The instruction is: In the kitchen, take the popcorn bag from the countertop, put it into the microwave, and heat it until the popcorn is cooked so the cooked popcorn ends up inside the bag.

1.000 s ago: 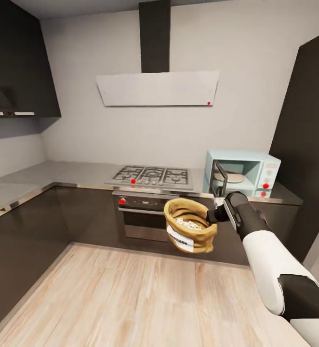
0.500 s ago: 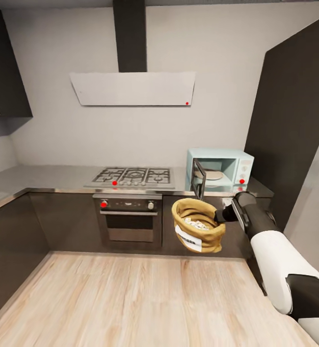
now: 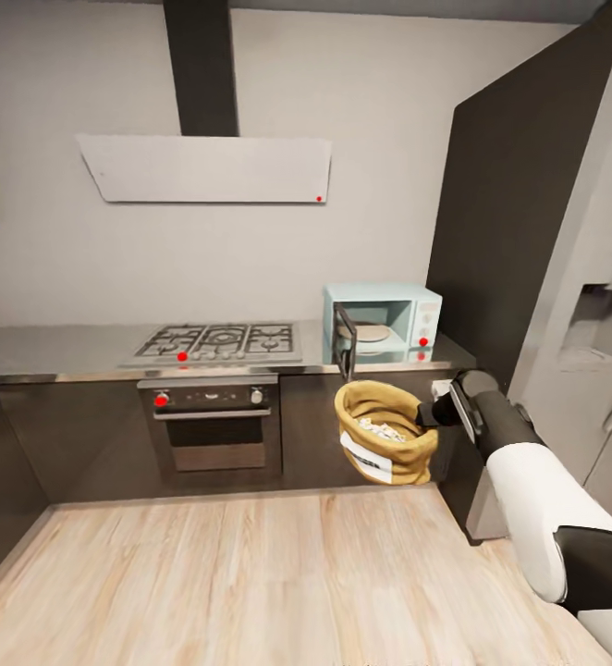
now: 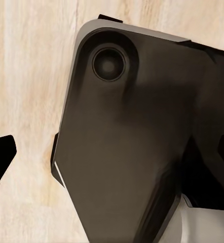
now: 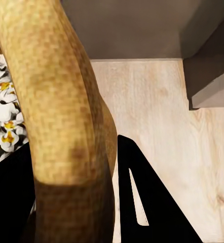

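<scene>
Item one: the popcorn bag (image 3: 385,433), a tan cloth sack with a rolled rim and a white label on its front. We find it in the air above the wooden floor (image 3: 232,573), in front of the dark lower cabinets (image 3: 315,430) and below the countertop (image 3: 56,347), tilted slightly with its mouth upward. Inside it we note the popcorn (image 3: 380,429), small whitish pieces; in the right wrist view these pieces (image 5: 3,121) show white with yellow centres, just beside the sack's rim (image 5: 51,91).

Item two: the right gripper (image 3: 433,413), at the sack's right side. We record it clamped on the rolled rim, one dark finger (image 5: 147,197) lying outside the cloth in the right wrist view. The right arm (image 3: 528,499), black at the wrist and white further back, reaches in from the lower right of the head view.

Item three: the microwave (image 3: 383,319), a pale mint-blue box on the countertop against the wall, beside a tall dark panel (image 3: 500,222). Its door (image 3: 345,340) stands swung open towards us, and a round plate (image 3: 371,332) lies inside. The sack hangs lower than the microwave and well in front of it.

Item four: the steel gas hob (image 3: 215,342), left of the microwave, with the black oven (image 3: 212,425) below it and the flat white hood (image 3: 204,169) above.

Item five: the left gripper. The left wrist view gives us a dark robot housing (image 4: 132,147) over the wooden floor; we cannot tell whether this pincer is apart or together.
</scene>
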You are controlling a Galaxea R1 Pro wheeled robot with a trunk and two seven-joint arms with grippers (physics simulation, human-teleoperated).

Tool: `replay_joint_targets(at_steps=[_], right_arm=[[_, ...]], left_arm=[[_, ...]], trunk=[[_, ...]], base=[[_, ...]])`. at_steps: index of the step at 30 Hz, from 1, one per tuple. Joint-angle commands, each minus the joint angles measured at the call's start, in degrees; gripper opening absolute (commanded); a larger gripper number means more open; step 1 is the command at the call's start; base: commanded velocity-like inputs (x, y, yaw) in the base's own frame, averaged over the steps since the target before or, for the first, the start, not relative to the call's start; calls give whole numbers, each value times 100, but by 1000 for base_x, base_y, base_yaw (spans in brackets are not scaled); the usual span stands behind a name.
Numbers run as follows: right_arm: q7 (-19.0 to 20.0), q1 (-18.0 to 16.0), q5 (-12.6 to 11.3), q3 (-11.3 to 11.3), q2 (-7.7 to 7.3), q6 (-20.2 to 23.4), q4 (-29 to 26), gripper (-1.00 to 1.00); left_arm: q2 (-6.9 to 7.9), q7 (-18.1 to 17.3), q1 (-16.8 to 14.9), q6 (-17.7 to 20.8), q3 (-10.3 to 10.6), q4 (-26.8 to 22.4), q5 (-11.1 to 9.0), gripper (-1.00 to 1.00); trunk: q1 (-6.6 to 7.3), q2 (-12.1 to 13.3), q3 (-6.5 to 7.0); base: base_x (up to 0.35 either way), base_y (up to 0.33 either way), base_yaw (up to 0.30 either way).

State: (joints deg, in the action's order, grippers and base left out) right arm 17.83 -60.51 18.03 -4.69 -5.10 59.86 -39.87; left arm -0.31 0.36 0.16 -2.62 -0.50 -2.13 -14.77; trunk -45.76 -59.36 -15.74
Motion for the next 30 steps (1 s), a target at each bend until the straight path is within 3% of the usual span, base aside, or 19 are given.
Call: replay_joint_targets(at_steps=[1, 3, 16, 30], right_arm=[[54, -5, 47, -14, -28, 14, -3, -100], [57, -5, 43, -14, -99, 14, -3, -100], [42, -5, 43, -14, -176, 14, 157, -100], [36, -5, 43, -14, -176, 14, 158, -100]], left_arm=[[-3, 6, 2, -11, -7, -7, -26, 100], [-4, 8, 2, -11, -10, -7, -29, 100], [4, 8, 2, -11, -14, -7, -35, 100], [2, 8, 2, -11, 0, -9, -28, 100]], trunk=[[-1, -4, -7], [-1, -4, -7], [-1, -4, -7], [-1, -4, -7]], base=[[0, 0, -250], [0, 0, -250], [0, 0, -250], [55, -33, -248]])
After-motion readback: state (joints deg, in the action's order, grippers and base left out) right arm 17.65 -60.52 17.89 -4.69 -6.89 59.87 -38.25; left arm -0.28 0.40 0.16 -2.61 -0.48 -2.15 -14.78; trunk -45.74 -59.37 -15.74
